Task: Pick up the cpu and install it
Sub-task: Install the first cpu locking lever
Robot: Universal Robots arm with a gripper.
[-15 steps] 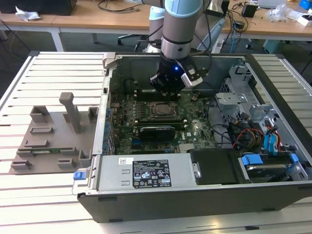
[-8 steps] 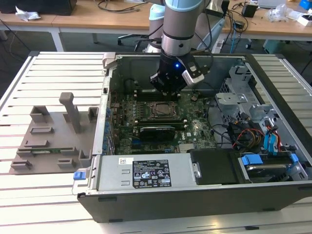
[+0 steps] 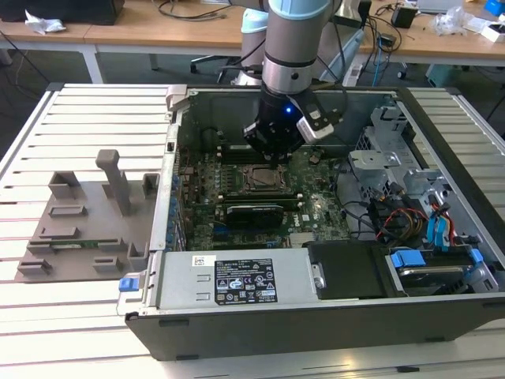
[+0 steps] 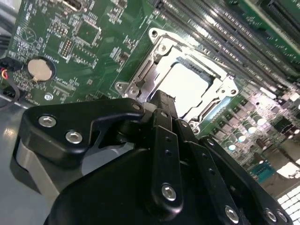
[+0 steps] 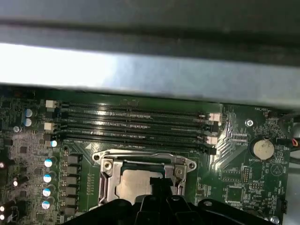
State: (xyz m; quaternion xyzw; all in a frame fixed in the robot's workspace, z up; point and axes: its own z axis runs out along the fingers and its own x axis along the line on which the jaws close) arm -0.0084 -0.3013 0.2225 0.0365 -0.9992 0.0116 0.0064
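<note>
The cpu (image 4: pixel 187 86) (image 5: pixel 133 183) lies flat inside the socket frame (image 4: pixel 154 51) (image 5: pixel 105 161) on the motherboard (image 3: pixel 237 185), its edges square with the frame. The gripper (image 3: pixel 272 154) hangs just above it in the open case (image 3: pixel 260 332); its claw is together. The second wrist view shows a coin cell (image 4: pixel 39 69) beside the socket

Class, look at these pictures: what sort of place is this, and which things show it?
Probably a robotics lab or workshop: an open computer case on a slatted metal table, wooden desks with cables behind, the gripper above the motherboard.
</note>
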